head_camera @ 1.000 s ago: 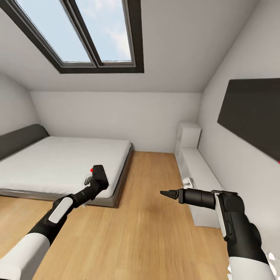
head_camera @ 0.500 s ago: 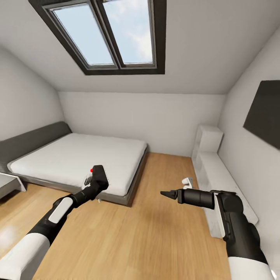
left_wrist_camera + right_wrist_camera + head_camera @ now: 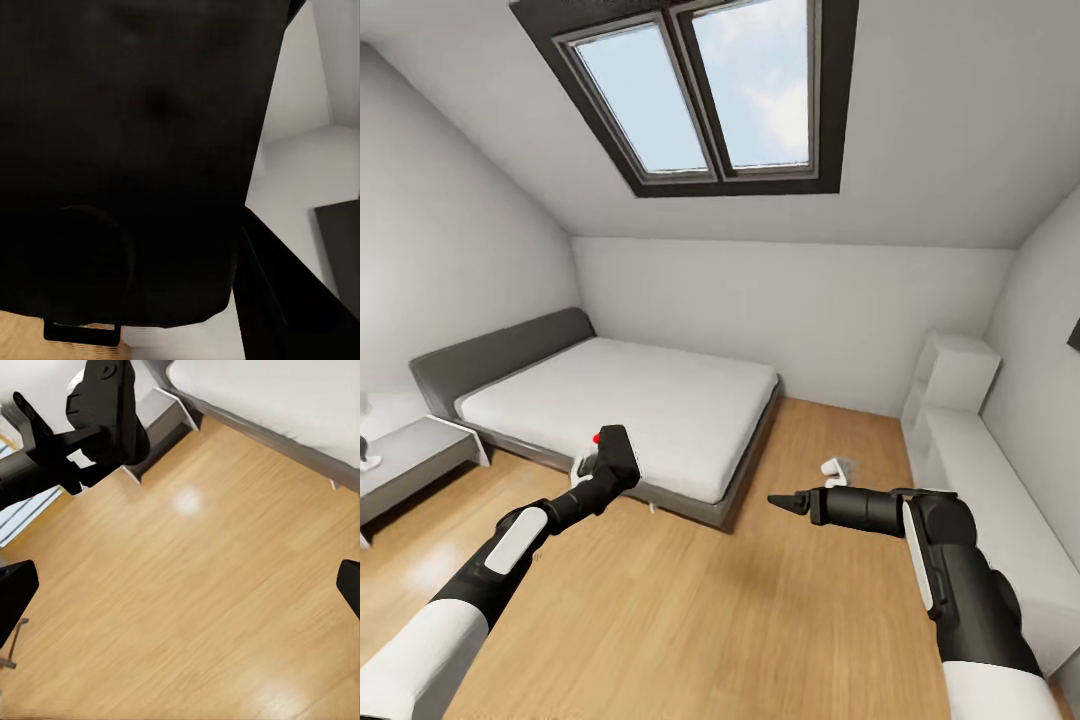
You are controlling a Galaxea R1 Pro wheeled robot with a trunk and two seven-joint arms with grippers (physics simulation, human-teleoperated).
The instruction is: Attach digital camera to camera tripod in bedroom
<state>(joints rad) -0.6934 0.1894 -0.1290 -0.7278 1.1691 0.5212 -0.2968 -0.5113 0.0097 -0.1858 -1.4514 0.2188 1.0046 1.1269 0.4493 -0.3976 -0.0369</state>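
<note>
White sloped walls and a dark-framed skylight (image 3: 710,95) close the bedroom, with a light wood plank floor (image 3: 740,620) below. Compared with the picture one second ago, the whole head view has turned to the left: the bed (image 3: 625,415) now sits more toward the middle, a low grey side table (image 3: 415,455) has come into view at the left edge, and the dark panel on the right wall is almost gone. This is a move of the camera, not of the furniture. Probably the robot is turning to search the room, because the camera tripod is not to be seen yet.

The left gripper (image 3: 610,462) is closed around the digital camera (image 3: 617,450), which it holds up in front of the bed's corner, the red button (image 3: 597,437) on top. In the left wrist view the black body of the camera covers nearly everything. The right gripper (image 3: 784,499) carries nothing; in the right wrist view its two fingertips (image 3: 16,585) stand wide apart at the opposite edges.

White cube shelves (image 3: 960,440) run along the right wall.
</note>
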